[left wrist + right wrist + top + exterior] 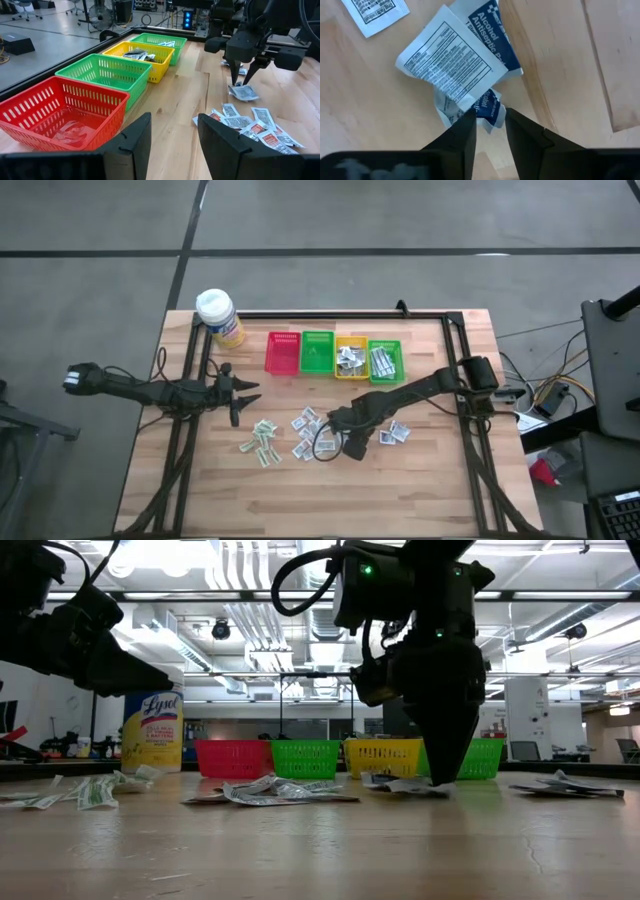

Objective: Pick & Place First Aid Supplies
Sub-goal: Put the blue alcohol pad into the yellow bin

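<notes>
Small white first aid packets lie scattered on the wooden table: green-printed ones point(262, 442), a middle heap point(305, 430) and a few at the right point(397, 432). My right gripper point(352, 444) points straight down into the middle of them and is closing on a crumpled blue-and-white packet point(489, 107). A second white packet point(452, 65) lies partly over that one. My left gripper point(245, 392) hangs open above the table's left part with nothing between its fingers point(135, 145). My right gripper is about to pinch the blue-and-white packet's crumpled lower corner point(487, 114) between its two fingertips point(466, 125). The fingers come from above, pointing down. The packet lies on the table, its other end under the white packet.
Along the far side stand a red basket point(283, 352), a green basket point(318, 352), a yellow basket point(351, 370) and another green basket point(386, 372); the last two hold packets. A yellow bottle with a white cap point(220, 318) stands at the far left corner.
</notes>
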